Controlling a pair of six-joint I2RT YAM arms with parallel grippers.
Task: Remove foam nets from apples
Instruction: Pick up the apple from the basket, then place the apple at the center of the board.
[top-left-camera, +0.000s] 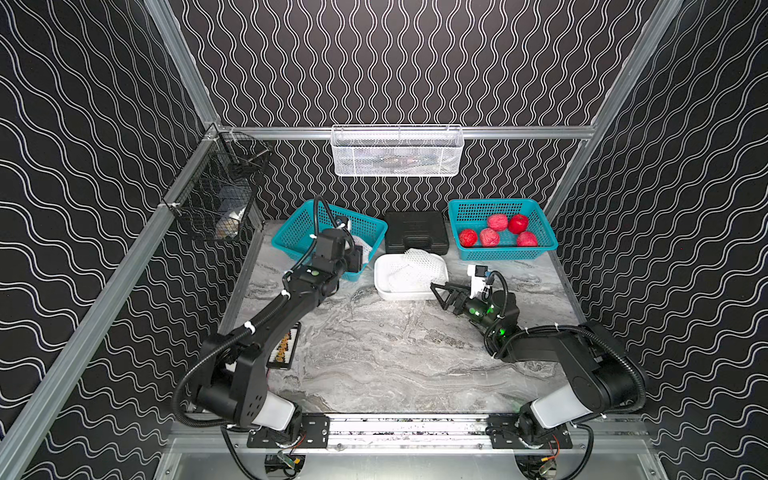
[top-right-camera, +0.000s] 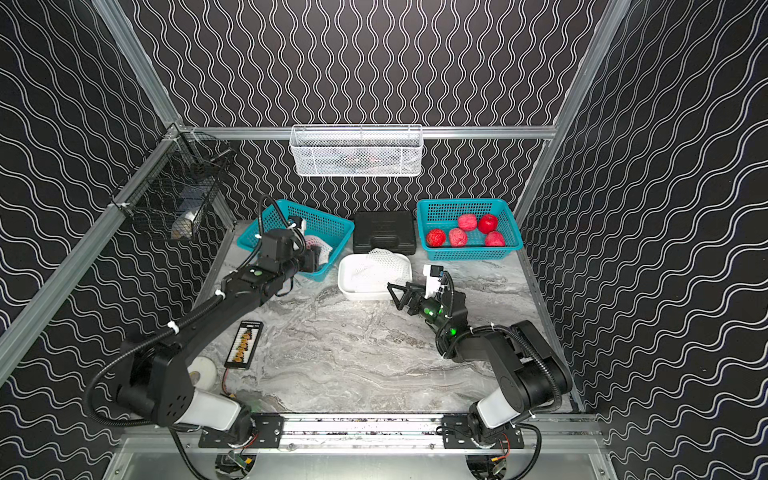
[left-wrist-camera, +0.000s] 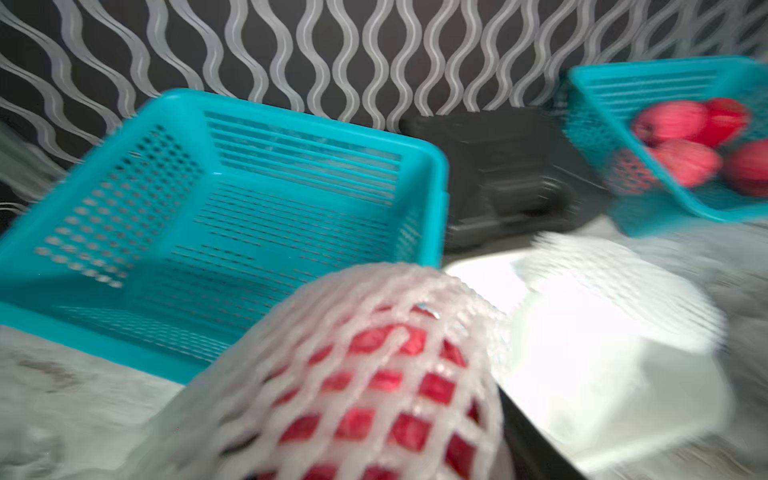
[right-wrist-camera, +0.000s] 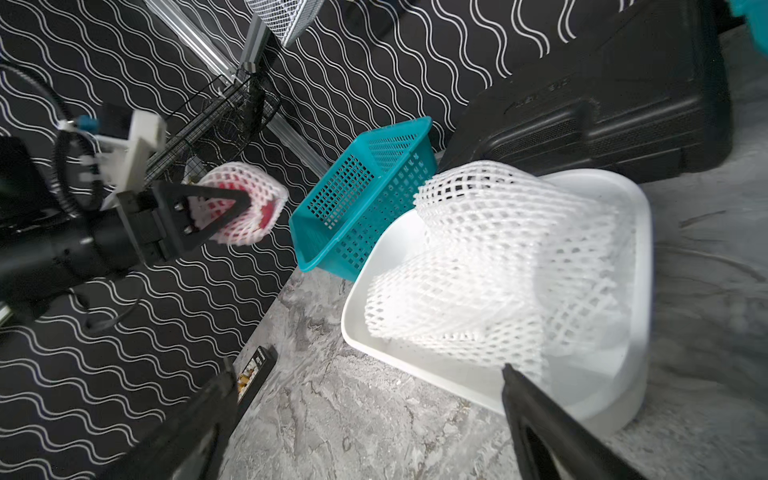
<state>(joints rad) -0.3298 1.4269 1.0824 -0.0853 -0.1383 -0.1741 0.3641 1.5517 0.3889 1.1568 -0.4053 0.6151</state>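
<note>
Netted apple (left-wrist-camera: 365, 374) aloft, five apples (top-left-camera: 518, 223) in basket (top-left-camera: 507, 252), empty nets (right-wrist-camera: 498, 257) in tub (right-wrist-camera: 642, 216)

right end effector (top-left-camera: 439, 296), jaws wide apart

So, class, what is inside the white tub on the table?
The white tub holds a pile of empty white foam nets, one rising above its rim. Nothing red shows through them. The floor beneath the pile is covered, so anything under it is unseen.

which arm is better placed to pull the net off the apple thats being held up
Right. The right gripper is open and empty beside the white tub, while the left gripper is around the netted apple and can only hold it.
</note>
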